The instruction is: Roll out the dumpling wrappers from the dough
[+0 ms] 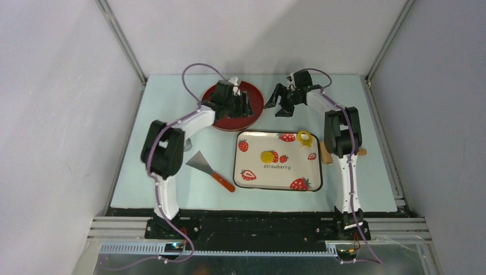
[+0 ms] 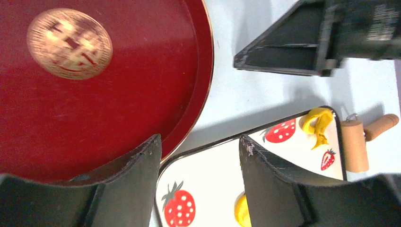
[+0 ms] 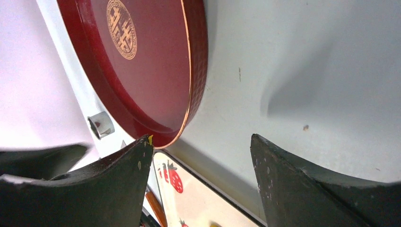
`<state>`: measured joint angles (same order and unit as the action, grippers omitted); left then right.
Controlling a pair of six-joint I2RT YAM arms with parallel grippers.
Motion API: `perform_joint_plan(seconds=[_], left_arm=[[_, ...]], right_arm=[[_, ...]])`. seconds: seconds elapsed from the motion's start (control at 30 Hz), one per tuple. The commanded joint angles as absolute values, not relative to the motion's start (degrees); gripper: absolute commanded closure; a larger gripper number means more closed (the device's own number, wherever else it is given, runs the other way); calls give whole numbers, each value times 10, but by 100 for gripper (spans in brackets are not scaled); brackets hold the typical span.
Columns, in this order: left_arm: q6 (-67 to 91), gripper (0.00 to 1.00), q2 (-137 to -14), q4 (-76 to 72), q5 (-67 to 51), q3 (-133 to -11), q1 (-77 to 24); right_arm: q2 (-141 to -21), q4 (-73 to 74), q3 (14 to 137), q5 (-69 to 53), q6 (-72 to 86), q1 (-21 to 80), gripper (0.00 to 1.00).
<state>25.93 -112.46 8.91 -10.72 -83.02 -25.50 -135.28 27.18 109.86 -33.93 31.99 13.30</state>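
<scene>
A small flat round yellow dumpling wrapper [image 1: 267,156] lies in the middle of the strawberry tray [image 1: 252,179]; its edge shows in the left wrist view [image 2: 239,211]. A twisted yellow ring-shaped scrap of dough [image 1: 304,136] lies at the tray's far right corner and also shows in the left wrist view [image 2: 317,124]. No other dough lump shows. My left gripper [image 1: 243,105] [image 2: 201,142] is open and empty over the near right rim of the red plate [image 1: 252,98]. My right gripper [image 1: 281,103] [image 3: 201,142] is open and empty above the table, right of the plate.
The wooden roller [image 1: 325,153] [image 2: 354,144] lies right of the tray, partly behind my right arm. A metal scraper with an orange handle [image 1: 209,169] lies left of the tray. A metal ring cutter [image 3: 100,125] stands near the plate. The enclosure has walls on three sides.
</scene>
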Motion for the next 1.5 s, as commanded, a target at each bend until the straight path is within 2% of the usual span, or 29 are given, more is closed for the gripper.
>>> perform_joint_plan(seconds=[0.0, 0.2, 0.27, 0.37, 0.47, 0.5, 0.67, 0.73, 0.93, 1.23, 1.47], left_arm=[[206, 35, -992, 89, -13, -787, -253], [213, 35, -876, 146, 47, -686, -252], [221, 35, -834, 153, 57, -643, -253], [232, 35, -777, 162, 66, -571, -260], [244, 36, -748, 171, 78, -520, -275], [247, 36, -738, 173, 80, -498, -283], [296, 37, -726, 177, 84, -429, -309], [320, 38, -726, 177, 85, -412, -322], [408, 37, -709, 177, 96, -367, -352], [456, 36, -602, 219, 111, -330, -355], [486, 35, -587, 231, 100, -294, -359]], right_arm=[[-1385, 316, 1184, -306, 298, 155, 21], [-1463, 407, 1305, -239, 278, 186, 27], [-1470, 409, 1310, -202, 277, 196, 33], [-1489, 435, 1345, -171, 272, 203, 47], [-1505, 449, 1363, -156, 270, 202, 49], [-1506, 449, 1361, -155, 271, 201, 50], [-1489, 431, 1323, -172, 284, 176, 78], [-1477, 425, 1303, -173, 284, 165, 85], [-1427, 384, 1216, -196, 284, 123, 98], [-1357, 371, 1135, -208, 279, 105, 100], [-1275, 345, 1026, -185, 271, 76, 100]])
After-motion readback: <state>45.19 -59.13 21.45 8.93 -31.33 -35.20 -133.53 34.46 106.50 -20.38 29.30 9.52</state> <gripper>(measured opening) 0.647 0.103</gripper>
